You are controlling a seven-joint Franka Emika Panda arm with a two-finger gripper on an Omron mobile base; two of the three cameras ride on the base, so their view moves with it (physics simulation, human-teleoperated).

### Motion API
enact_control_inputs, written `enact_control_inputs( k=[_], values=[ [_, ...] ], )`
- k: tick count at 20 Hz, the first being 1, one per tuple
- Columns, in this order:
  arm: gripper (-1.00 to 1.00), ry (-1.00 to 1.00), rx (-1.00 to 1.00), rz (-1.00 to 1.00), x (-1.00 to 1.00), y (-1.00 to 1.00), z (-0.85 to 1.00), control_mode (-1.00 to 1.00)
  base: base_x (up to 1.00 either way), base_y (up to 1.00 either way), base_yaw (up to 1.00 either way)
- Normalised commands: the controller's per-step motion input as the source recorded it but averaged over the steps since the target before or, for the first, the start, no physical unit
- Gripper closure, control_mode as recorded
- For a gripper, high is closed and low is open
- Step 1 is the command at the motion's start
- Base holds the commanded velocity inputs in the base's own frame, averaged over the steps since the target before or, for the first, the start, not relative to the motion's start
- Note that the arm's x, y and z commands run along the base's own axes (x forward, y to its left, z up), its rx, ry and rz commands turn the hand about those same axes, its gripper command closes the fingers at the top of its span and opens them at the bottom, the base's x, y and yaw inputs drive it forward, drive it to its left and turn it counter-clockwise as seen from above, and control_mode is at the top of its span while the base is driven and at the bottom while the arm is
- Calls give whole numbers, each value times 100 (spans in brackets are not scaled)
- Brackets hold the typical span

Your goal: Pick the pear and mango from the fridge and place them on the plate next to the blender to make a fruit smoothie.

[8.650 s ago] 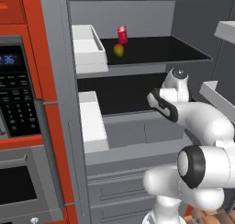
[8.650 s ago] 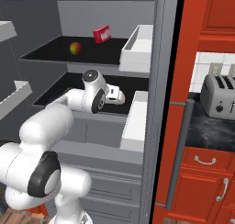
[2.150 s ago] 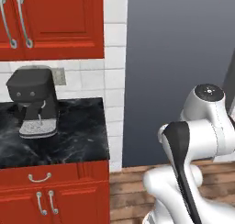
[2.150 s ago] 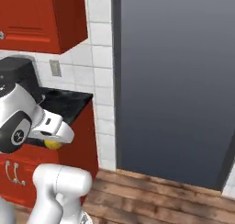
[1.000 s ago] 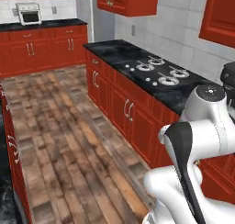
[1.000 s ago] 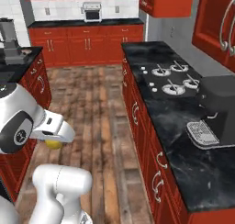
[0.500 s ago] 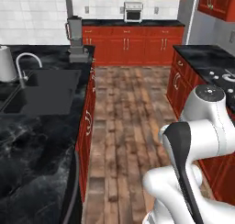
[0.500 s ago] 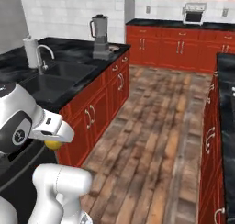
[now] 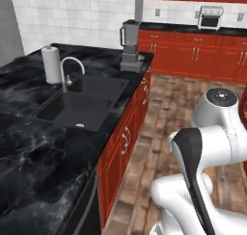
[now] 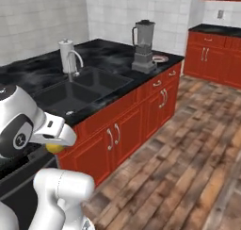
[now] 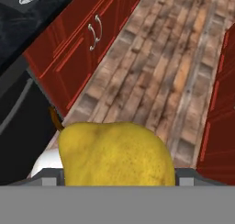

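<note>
Black counter [image 10: 108, 52] holds blender [image 10: 144, 46], plate [image 10: 160, 59] half-hidden behind; gripper [image 10: 55, 142] clenched on pear [image 11: 114, 154], fingertips hidden

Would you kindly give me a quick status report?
Gripper shut on pear. Plate beside blender, far down counter. Nothing in the way.

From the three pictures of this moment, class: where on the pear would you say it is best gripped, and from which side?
Grip the pear across its broad belly, coming from the sides. The hand view shows that wide rounded body sitting at the gripper, with the stem off to one side. The belly probably gives the steadiest hold; the narrow stem end would likely slip.
</note>
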Motion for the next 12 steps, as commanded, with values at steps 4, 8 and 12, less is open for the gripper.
enact_control_inputs(
  k=[4, 8, 12],
  values=[
    [100, 0, 0, 0, 0, 0, 0, 100, 100, -93, 32],
    [100, 0, 0, 0, 0, 0, 0, 100, 100, -100, 26],
    [100, 0, 0, 0, 0, 0, 0, 100, 100, -100, 26]
  ],
)
